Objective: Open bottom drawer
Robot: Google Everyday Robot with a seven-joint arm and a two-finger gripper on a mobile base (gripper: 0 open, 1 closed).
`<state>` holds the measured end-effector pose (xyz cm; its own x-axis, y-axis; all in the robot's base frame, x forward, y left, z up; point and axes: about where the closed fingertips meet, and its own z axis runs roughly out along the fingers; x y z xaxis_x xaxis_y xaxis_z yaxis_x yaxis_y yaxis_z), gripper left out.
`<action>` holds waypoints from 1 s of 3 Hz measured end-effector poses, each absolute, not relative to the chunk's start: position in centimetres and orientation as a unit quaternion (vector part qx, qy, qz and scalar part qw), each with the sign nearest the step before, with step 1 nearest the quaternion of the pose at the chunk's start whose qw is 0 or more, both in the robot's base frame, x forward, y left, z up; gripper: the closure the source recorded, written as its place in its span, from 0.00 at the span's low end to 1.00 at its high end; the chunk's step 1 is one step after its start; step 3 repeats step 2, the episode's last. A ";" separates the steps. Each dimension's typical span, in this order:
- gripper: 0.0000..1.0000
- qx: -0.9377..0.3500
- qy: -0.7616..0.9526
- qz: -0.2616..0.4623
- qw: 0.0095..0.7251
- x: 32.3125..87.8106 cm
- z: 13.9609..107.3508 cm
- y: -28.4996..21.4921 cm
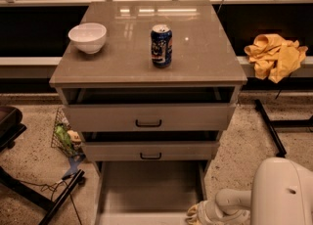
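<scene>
- In the middle of the view, on a speckled floor: a grey-beige three-drawer cabinet (195, 57) with a glossy top, backed against a long dark shelf unit.
- At the foot of the cabinet, pulled far out toward the camera: the bottom drawer (149, 190), plain grey inside and nothing seen in it, with its front running off the lower edge of the view and its handle out of sight.
- At lower right, just beside that drawer: the robot's white arm casing (283, 194), cut off by the picture's edge.
- Directly under the cabinet top: the top drawer (107, 117), slightly ajar with a dark gap above it, small black bar handle at centre.
- Below it, set a little narrower: the middle drawer (112, 151), also ajar, with a like handle.
- To the right of the cabinet, on the ledge: a crumpled yellow cloth (276, 55).
- On the floor at left, against the cabinet's side: a wire basket (62, 136) with packets in it.
- On the cabinet top, near the left edge: a white bowl (88, 37), upright.
- Near the top's centre, well apart from the bowl: a blue soda can (161, 45), upright.
- At the very bottom, by the right side rail of the open bottom drawer: the gripper (198, 214), pale and low; open or closed, cannot tell.
</scene>
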<state>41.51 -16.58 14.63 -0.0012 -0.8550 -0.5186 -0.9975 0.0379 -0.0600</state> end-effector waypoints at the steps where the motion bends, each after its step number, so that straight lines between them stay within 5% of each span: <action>1: 0.00 -0.674 0.687 0.169 0.214 41.3 14.5 -16.3; 3: 0.00 -0.674 0.687 0.169 0.214 41.3 14.5 -16.3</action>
